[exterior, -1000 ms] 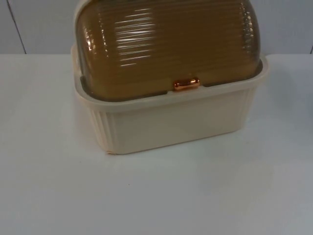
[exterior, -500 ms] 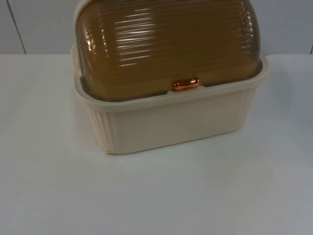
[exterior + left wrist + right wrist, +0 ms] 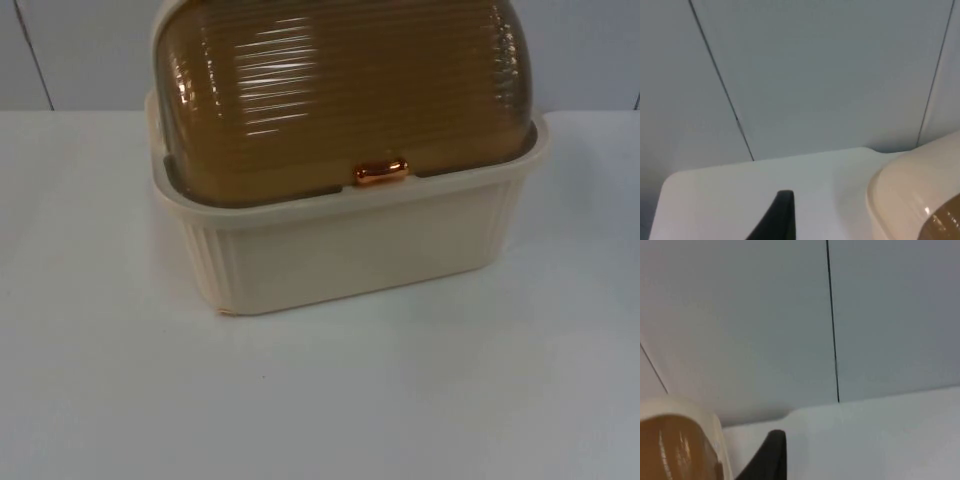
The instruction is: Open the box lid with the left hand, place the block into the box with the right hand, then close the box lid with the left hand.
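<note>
The cream box (image 3: 350, 250) sits toward the back of the white table (image 3: 320, 400), close to the grey wall (image 3: 80, 50), its ribbed brown lid (image 3: 340, 90) down and the copper latch (image 3: 381, 172) at the front rim. Both arms wait beside it: left gripper (image 3: 782, 215), right gripper (image 3: 771, 455); I cannot tell their spread.

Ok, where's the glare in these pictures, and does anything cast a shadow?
Top view: white streaks of glare run across the ribbed brown lid, with a bright glint on its copper handle; the cream box throws only a faint shadow on the table. Left wrist view: a small glint sits on the lid's edge. Right wrist view: pale streaks show on the lid's brown side.
</note>
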